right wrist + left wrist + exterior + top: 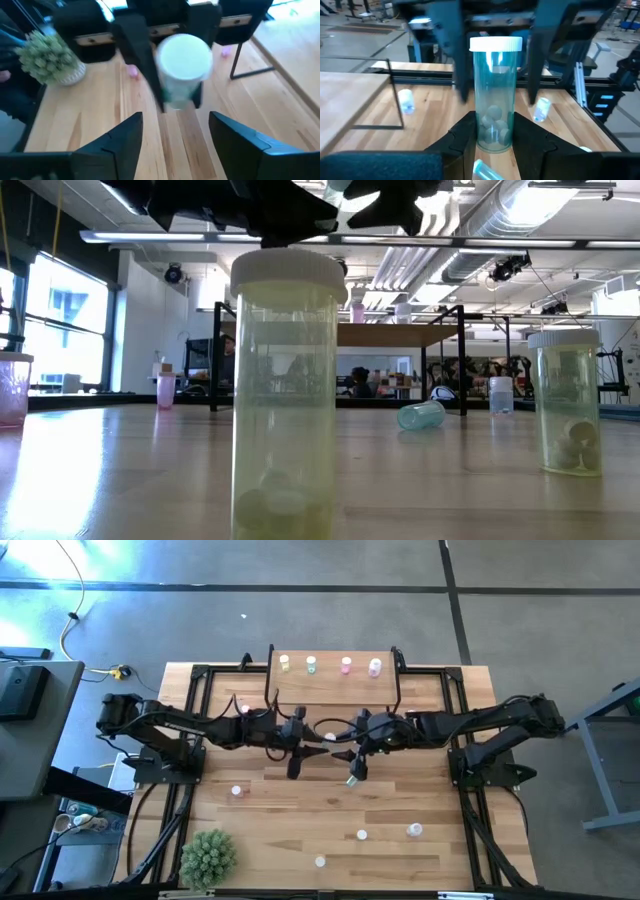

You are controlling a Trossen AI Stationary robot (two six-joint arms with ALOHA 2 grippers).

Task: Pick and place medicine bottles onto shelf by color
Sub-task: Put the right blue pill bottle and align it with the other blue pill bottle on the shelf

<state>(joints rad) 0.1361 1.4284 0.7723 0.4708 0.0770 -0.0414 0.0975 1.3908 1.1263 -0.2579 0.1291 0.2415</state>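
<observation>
Left gripper (492, 137) is clamping an upright green bottle (494, 95) mid-table, before the shelf (335, 685). Right gripper (175, 132) is facing it, jaws apart. Plant (208, 857) is sitting near the front edge; loose bottles lying around.

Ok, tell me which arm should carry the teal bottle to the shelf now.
Left. The left tool is shut on the teal bottle at its base, while the right tool stands open. The shelf is close to both arms.

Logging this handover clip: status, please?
Left gripper shut on green-tinted bottle, mid-table. Right gripper open, facing it. Shelf carries four bottles. Nothing in the way.
</observation>
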